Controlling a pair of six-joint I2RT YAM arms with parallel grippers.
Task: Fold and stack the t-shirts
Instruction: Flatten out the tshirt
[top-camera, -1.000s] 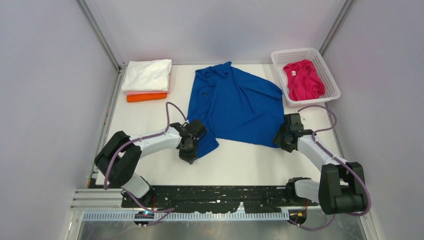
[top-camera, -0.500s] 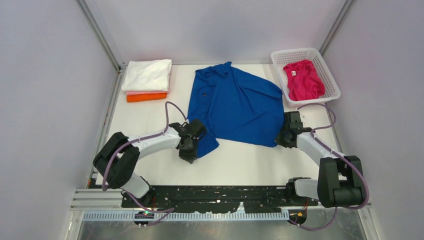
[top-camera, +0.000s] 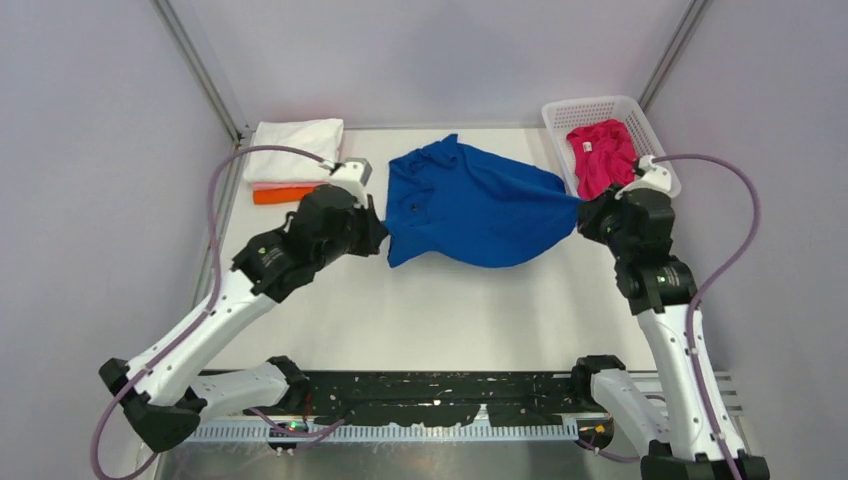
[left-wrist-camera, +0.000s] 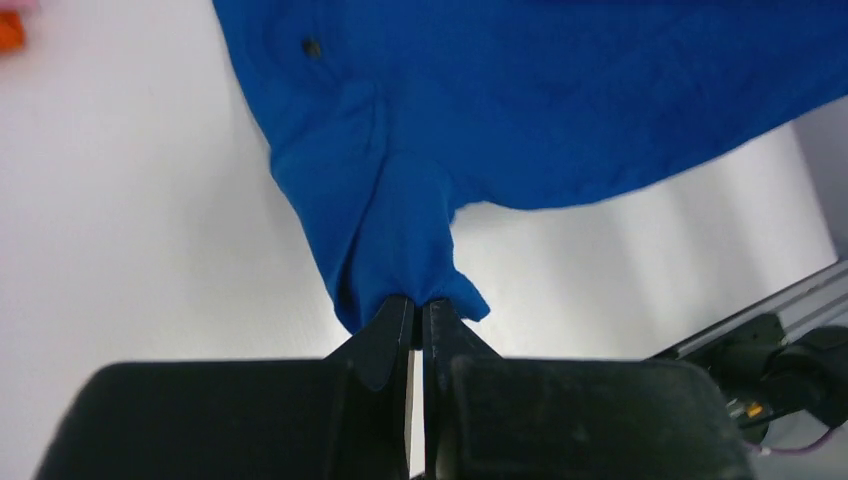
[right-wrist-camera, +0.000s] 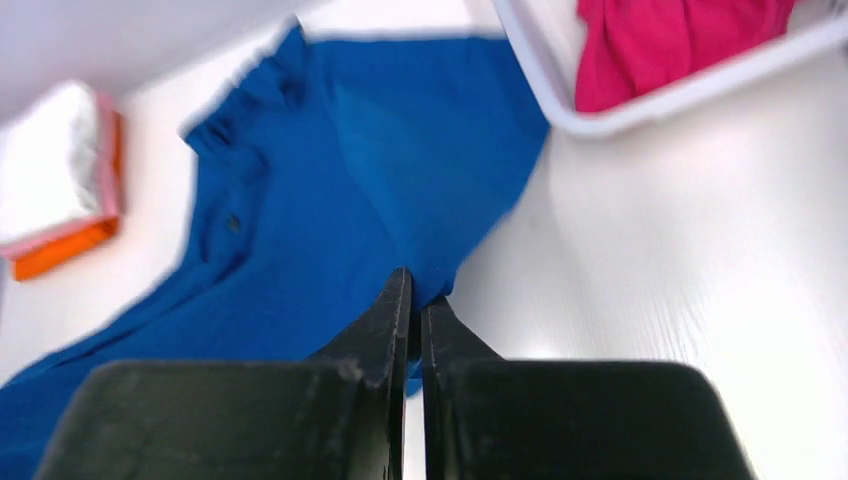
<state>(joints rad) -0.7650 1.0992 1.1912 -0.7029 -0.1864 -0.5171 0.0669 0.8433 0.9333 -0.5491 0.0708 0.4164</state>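
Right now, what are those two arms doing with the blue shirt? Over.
Left gripper shut on blue t-shirt, right gripper shut on its opposite edge. Shirt held stretched between them. Nothing blocking.

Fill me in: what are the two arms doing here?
Both arms are handling the royal blue t-shirt: the left gripper and the right gripper are each pinched shut on an edge, stretching it between them over the table. A folded stack of white, pink and orange shirts sits at far left; a magenta shirt lies in the basket.
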